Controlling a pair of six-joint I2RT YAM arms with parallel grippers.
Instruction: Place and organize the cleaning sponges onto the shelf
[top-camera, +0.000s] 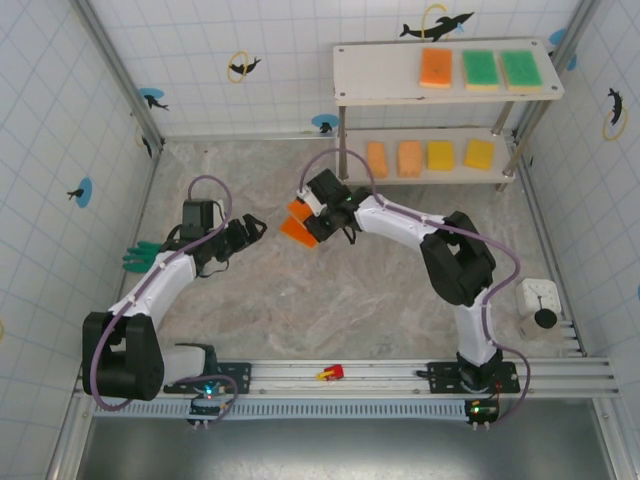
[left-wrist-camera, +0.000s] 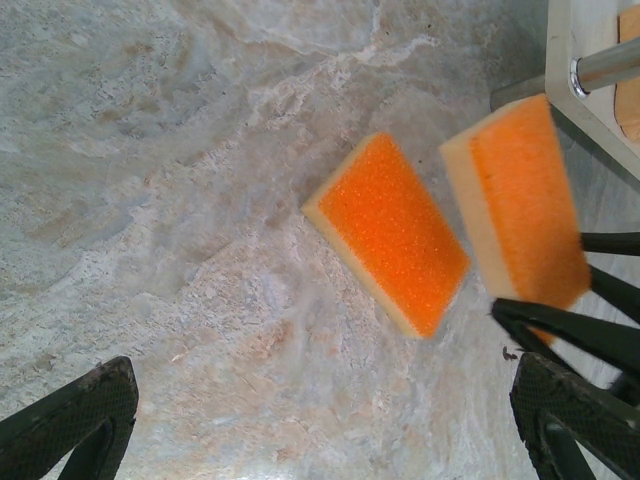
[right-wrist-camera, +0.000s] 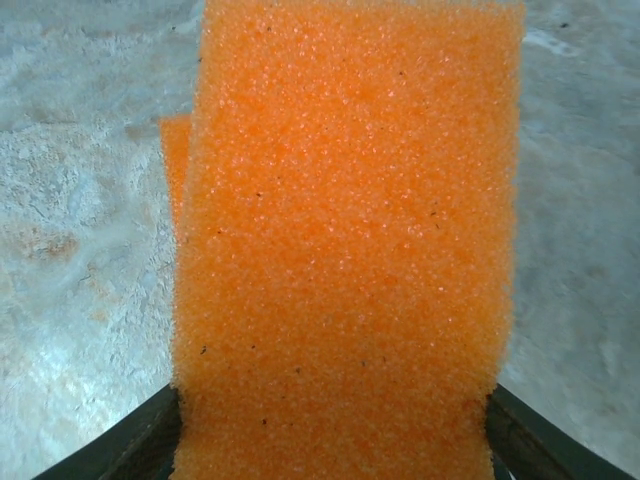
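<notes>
- Orange, coarse-faced rectangular sponge block (right-wrist-camera: 345, 240) is sitting clamped in the right gripper (top-camera: 308, 214), whose black fingers (right-wrist-camera: 120, 455) are pressing on either side of its near end. The block is hanging tilted over the table, in front of the shelf's near left leg.
- A second orange rectangular sponge with a pale cream backing (left-wrist-camera: 390, 232) is lying flat on the grey marbled tabletop (left-wrist-camera: 150, 150). It is resting just beside the held one, with a small gap showing between them.
- The left gripper (left-wrist-camera: 322, 425) is hovering near those two sponges, its dark fingers standing spread wide with nothing between them.
- The two-tier off-white shelf on thin grey metal legs (top-camera: 380, 75) is standing at the far right of the table.
- On its top board, one orange sponge (top-camera: 436, 68) and two green sponges (top-camera: 481, 70) are lying in a row.
- On its lower board, two pale orange sponges (top-camera: 377, 158) and two yellow sponges (top-camera: 440, 155) are lying side by side.
- A green rubber glove (top-camera: 140, 257) is lying at the table's left edge.
- A small red object (top-camera: 330, 372) is resting on the rail between the arm bases.
</notes>
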